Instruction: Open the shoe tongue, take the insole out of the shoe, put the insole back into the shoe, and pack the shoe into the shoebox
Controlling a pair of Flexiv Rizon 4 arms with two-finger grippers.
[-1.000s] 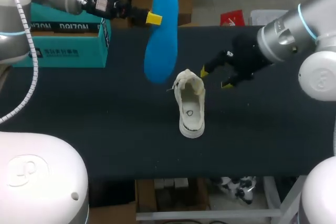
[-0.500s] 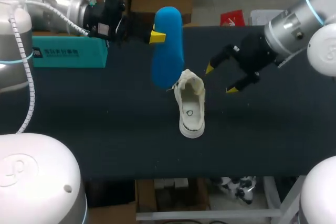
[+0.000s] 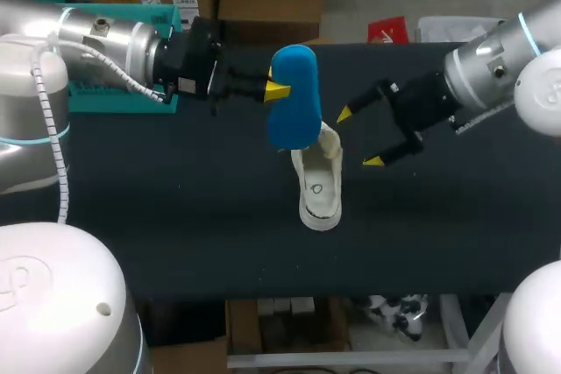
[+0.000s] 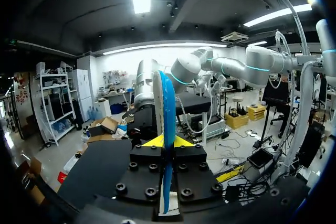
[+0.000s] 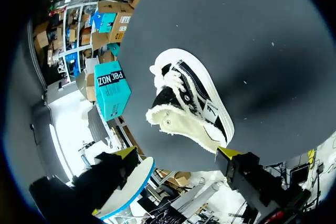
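The blue insole [image 3: 294, 98] hangs upright in the air, its lower end just above the tongue end of the white shoe [image 3: 317, 181] standing at mid table. My left gripper [image 3: 273, 91] is shut on the insole's edge. The left wrist view shows the insole [image 4: 168, 114] edge-on, pinched between the yellow tips of that gripper [image 4: 168, 141]. My right gripper [image 3: 359, 137] stands open just right of the shoe's tongue end, holding nothing. Seen from the right wrist, the shoe [image 5: 189, 103] lies ahead of the open right gripper [image 5: 177, 153], with the insole [image 5: 126, 187] beside one finger.
The teal shoebox [image 3: 105, 98] sits at the table's back left, mostly hidden behind my left arm; it also shows beyond the shoe as a teal box [image 5: 113, 90]. The dark table [image 3: 175, 216] stretches bare in front of the shoe.
My left arm has carried the insole right and down, from over the table's back edge to just above the shoe's tongue end. The right gripper turned and stayed open.
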